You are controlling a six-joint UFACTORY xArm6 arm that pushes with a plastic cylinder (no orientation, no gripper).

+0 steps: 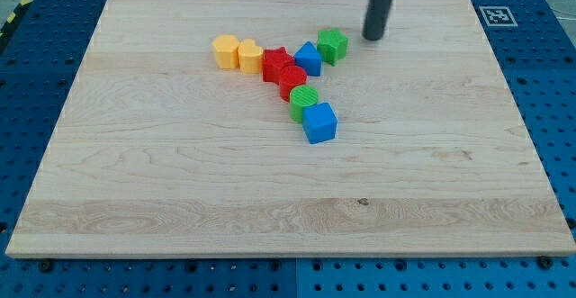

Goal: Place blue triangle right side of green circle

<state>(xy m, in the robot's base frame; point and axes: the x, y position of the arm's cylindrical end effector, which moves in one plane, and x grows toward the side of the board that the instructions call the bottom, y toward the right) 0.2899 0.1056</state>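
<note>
The blue triangle (309, 58) lies near the board's top middle, between a red star (278, 64) on its left and a green star (332, 45) on its upper right. The green circle (303, 102) lies below them, touching a blue cube (319, 122) at its lower right and a red circle (292, 81) above it. My tip (373, 37) rests on the board to the right of the green star, apart from all blocks.
Two yellow blocks (226, 51) (250, 57) sit at the left end of the cluster. The wooden board (180, 172) lies on a blue pegboard table. A fiducial tag (496, 15) marks the board's top right corner.
</note>
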